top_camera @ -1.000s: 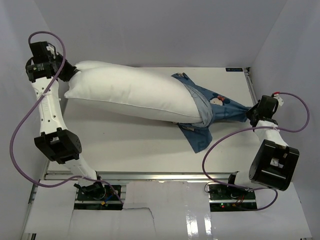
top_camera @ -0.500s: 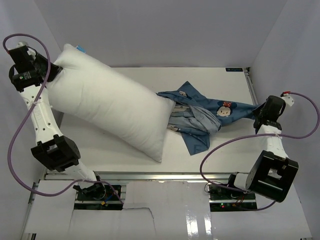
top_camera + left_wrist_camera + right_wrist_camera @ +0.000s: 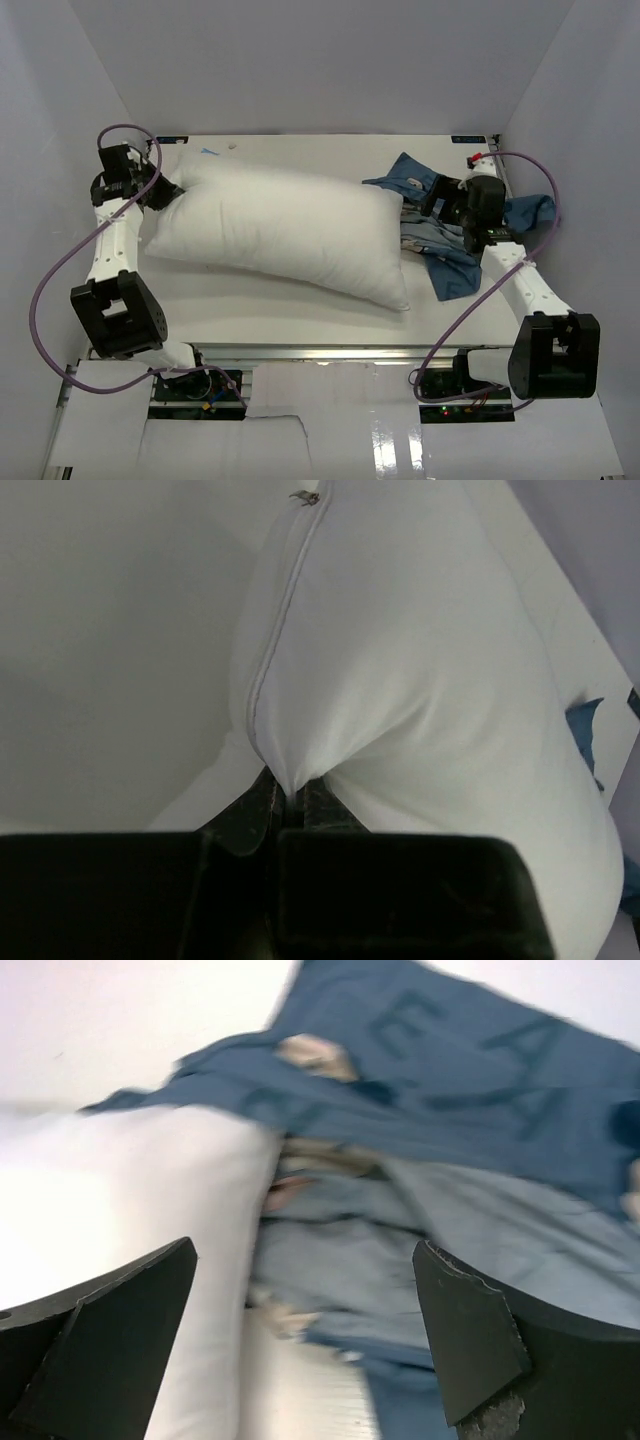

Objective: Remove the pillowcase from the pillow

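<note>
"If any writing can be read, where is it?"

"On the pillowcase (image 3: 470, 1070). The right wrist view shows dark blue capitals on the blue cloth: an E and an A side by side, and another A further toward 3 o'clock, all blurred. A small label (image 3: 468, 140) at the far edge of the counter (image 3: 230, 292), about 1 o'clock, is too small to read."

"And where does that cloth lie against the right hand (image 3: 435, 205)?"

"Crumpled at 3 o'clock on the counter, directly under that hand. Its fingers (image 3: 110, 1330) stand wide apart and grip nothing. Cloth spreads past it toward 2 and 5 o'clock, and its 9 o'clock edge touches the pillow (image 3: 280, 235)."

"The pillow itself?"

"Bare and white, stretched from 9 o'clock to the middle of the counter. The left hand (image 3: 286, 798) is pinched tight on a fold at its 9 o'clock end, just beside the seam (image 3: 275, 620)."
</note>
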Motion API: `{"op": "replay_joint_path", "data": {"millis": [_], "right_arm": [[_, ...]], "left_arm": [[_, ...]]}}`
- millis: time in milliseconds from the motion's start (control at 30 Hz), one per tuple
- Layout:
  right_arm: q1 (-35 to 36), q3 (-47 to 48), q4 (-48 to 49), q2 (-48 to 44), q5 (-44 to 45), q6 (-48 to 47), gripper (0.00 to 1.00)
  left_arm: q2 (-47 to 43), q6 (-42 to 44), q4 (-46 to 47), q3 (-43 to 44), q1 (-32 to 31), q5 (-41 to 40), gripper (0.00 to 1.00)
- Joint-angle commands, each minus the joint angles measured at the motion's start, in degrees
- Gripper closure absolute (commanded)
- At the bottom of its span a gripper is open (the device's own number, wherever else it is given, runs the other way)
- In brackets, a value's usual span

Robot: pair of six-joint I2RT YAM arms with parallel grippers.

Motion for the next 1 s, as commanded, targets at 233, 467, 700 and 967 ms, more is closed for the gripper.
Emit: {"op": "replay_joint_path", "data": {"millis": [233,467,700,967], "right_arm": [[6.83,-0.05,1.95,-0.18,-10.07,-3.16,0.06],[7.36,0.13,0.46,-0.97,-10.59,-2.37,0.06],[7.36,-1.97,-0.16,-4.84,-10.51,-2.45,0.06],[7.36,-2.15,-0.95,-6.51,-8.31,-3.86,0.05]], "left_arm": [[-10.64,4.95,1.65,-2.80,-1.83,-5.26,0.23],[-8.29,13.55,-9.25,12.67,-13.23,-6.67,0.02],[1.65,13.84,-11.37,10.33,-37.41,-17.44,0.02],[10.01,8.29,-10.50,1.79,-42.08,-28.82,0.09]]}}
